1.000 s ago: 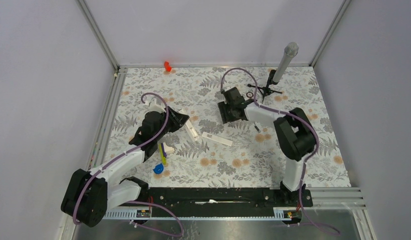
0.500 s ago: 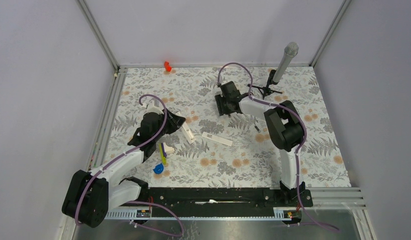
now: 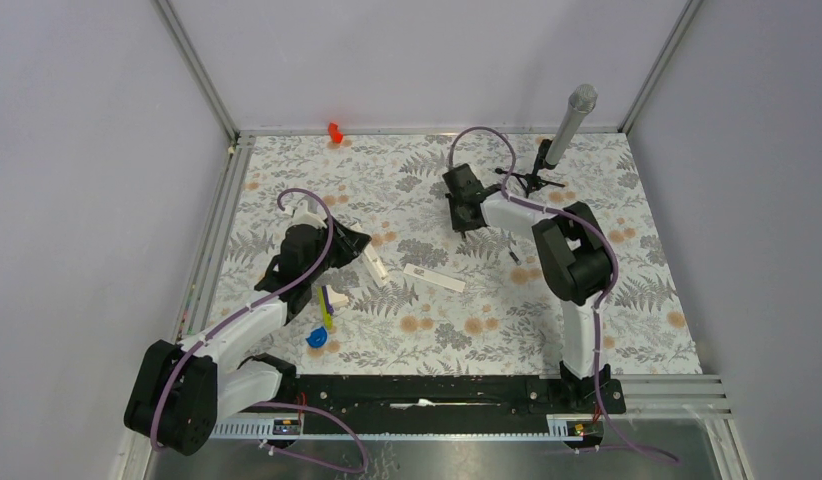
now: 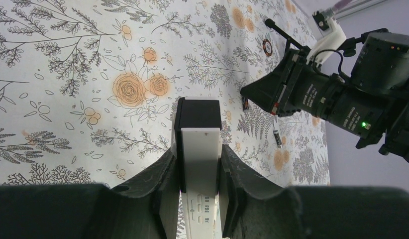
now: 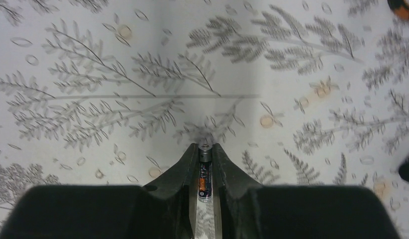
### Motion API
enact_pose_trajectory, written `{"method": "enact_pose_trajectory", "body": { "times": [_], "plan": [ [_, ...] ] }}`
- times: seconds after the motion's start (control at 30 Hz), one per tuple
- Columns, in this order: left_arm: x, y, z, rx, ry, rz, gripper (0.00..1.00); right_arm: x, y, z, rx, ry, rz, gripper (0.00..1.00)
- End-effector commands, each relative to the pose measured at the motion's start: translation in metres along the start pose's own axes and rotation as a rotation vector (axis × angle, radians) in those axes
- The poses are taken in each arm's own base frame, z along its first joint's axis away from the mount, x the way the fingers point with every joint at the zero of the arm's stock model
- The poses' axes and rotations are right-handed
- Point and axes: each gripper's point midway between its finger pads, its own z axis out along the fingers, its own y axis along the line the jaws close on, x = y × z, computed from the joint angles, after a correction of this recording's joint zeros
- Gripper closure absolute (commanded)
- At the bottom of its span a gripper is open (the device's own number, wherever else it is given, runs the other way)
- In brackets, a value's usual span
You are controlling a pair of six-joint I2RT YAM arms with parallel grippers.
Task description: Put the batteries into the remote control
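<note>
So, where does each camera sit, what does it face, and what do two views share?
Top external: above and behind, facing down at the table; left arm, right arm show.
Left wrist: looks past left gripper, holding remote control.
Right wrist: looks down past right gripper, holding battery.
Shared: right arm, in top and left wrist.

The left arm (image 3: pixel 242 325) and right arm (image 3: pixel 587 345) are built alike, with white shell links between bulky matte-black joint housings. Both are mounted on a black rail (image 3: pixel 427 392) along the bottom of the overhead frame. A thin purple cable (image 3: pixel 309 193) trails along each arm. The left hand (image 4: pixel 197 155) and right hand (image 5: pixel 205 149) end in black, grainy, wedge-shaped fingers (image 5: pixel 182 172). At the upper right of the left wrist view, a ribbed black barrel (image 4: pixel 317 97) on the right arm carries a green light (image 4: pixel 364 124).
</note>
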Motion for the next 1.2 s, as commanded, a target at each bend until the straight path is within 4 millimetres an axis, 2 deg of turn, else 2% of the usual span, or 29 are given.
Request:
{"method": "enact_pose_trajectory", "body": {
  "times": [0.0,0.07,0.13,0.23,0.3,0.47,0.53,0.67,0.8,0.93,1.07,1.17],
  "plan": [
    [-0.012,-0.016,-0.001,0.073,-0.042,0.014,1.00,0.027,-0.023,-0.026,0.095,0.073,0.092,0.84],
    [-0.011,-0.016,-0.001,0.077,-0.040,0.013,1.00,0.044,-0.026,-0.033,0.102,0.105,0.131,0.82],
    [-0.011,-0.016,-0.001,0.079,-0.040,0.013,1.00,0.056,-0.030,-0.039,0.110,0.103,0.175,0.76],
    [-0.010,-0.015,-0.002,0.077,-0.039,0.012,1.00,0.066,-0.040,-0.047,0.138,0.065,0.241,0.73],
    [-0.009,-0.014,-0.002,0.077,-0.039,0.011,1.00,0.066,-0.043,-0.052,0.144,0.040,0.270,0.71],
    [-0.010,-0.014,-0.004,0.081,-0.044,0.011,1.00,0.059,-0.045,-0.061,0.140,0.003,0.285,0.50],
    [-0.011,-0.013,-0.005,0.079,-0.047,0.010,1.00,0.055,-0.045,-0.066,0.137,-0.010,0.292,0.47],
    [-0.012,-0.012,-0.007,0.077,-0.054,0.010,1.00,0.055,-0.051,-0.074,0.148,-0.029,0.299,0.53],
    [-0.012,-0.010,-0.009,0.073,-0.056,0.012,1.00,0.064,-0.062,-0.070,0.203,-0.009,0.272,0.55],
    [-0.013,-0.011,-0.010,0.078,-0.057,0.013,1.00,0.062,-0.072,-0.067,0.245,-0.006,0.201,0.60],
    [-0.015,-0.011,-0.013,0.077,-0.065,0.018,1.00,0.055,-0.088,-0.077,0.292,-0.030,0.169,0.67],
    [-0.015,-0.009,-0.014,0.071,-0.070,0.021,1.00,0.061,-0.098,-0.080,0.314,-0.012,0.174,0.70]
  ]
}}
